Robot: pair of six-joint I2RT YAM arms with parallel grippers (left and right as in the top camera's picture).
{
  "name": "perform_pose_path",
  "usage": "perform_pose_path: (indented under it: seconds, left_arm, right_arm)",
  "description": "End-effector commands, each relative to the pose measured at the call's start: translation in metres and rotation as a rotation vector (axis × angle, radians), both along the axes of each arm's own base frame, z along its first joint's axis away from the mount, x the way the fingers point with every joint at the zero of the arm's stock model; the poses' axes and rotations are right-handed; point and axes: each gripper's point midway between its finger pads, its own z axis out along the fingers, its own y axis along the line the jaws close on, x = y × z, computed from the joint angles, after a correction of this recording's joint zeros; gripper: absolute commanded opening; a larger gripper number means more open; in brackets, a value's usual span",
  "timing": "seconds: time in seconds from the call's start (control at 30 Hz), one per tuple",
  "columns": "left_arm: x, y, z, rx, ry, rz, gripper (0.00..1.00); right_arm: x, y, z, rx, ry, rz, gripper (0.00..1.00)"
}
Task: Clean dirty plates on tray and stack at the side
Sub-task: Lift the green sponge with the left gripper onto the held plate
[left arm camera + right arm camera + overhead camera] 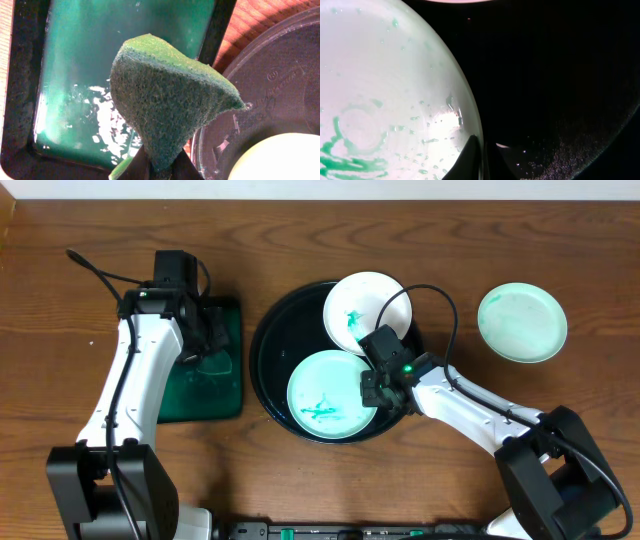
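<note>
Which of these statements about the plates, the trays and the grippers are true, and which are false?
1. The rear plate and the front plate both lie in the black tray. True.
2. The left gripper holds a sponge. True.
3. The third plate lies on the green tray. False: it lies on the table, right of the black tray.
4. The right gripper is open. False: it is shut on the front plate's rim.
5. The front plate is clean. False: it has teal smears.
</note>
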Motion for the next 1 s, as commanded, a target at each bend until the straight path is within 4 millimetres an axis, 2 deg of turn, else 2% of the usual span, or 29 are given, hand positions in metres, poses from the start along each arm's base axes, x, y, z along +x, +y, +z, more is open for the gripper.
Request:
perform_pose_path:
  seconds: [0.0, 0.13, 0.2, 0.33, 0.47, 0.5, 0.67, 0.83, 0.97]
  left_arm:
    - [0.002, -0.001, 0.003, 0.005, -0.006, -0.019, 0.07]
    - [0.002, -0.001, 0.003, 0.005, -0.007, -0.019, 0.07]
    - [0.002, -0.008, 0.003, -0.036, -0.008, -0.029, 0.07]
    - [0.001, -0.048, 0.01, -0.257, -0.015, -0.089, 0.07]
    - [-0.002, -0.079, 0.012, -0.35, -0.003, -0.145, 0.07]
    - [-0.005, -0.093, 0.009, -0.352, 0.014, -0.176, 0.07]
    - [-0.01, -0.14, -0.005, -0.348, 0.046, -0.282, 0.07]
    - [-0.015, -0.174, -0.032, -0.323, 0.099, -0.347, 0.07]
    - [-0.024, -0.194, -0.062, -0.311, 0.172, -0.385, 0.07]
  right_arm:
    - [0.0, -0.001, -0.001, -0.001, 0.01, 0.019, 0.01]
    - [0.0, -0.001, -0.001, -0.001, 0.011, 0.019, 0.01]
    - [0.0, -0.001, -0.001, -0.001, 0.012, 0.019, 0.01]
    - [0.0, 0.0, -0.001, 0.002, 0.007, 0.019, 0.01]
    - [0.001, 0.0, -0.001, 0.003, 0.006, 0.017, 0.01]
    - [0.001, 0.0, -0.001, 0.002, 0.006, 0.018, 0.01]
    - [0.0, 0.001, -0.001, 0.009, 0.012, 0.02, 0.01]
    - [-0.001, 0.001, -0.001, 0.012, 0.017, 0.022, 0.01]
    - [-0.002, 0.001, -0.001, 0.011, 0.019, 0.022, 0.01]
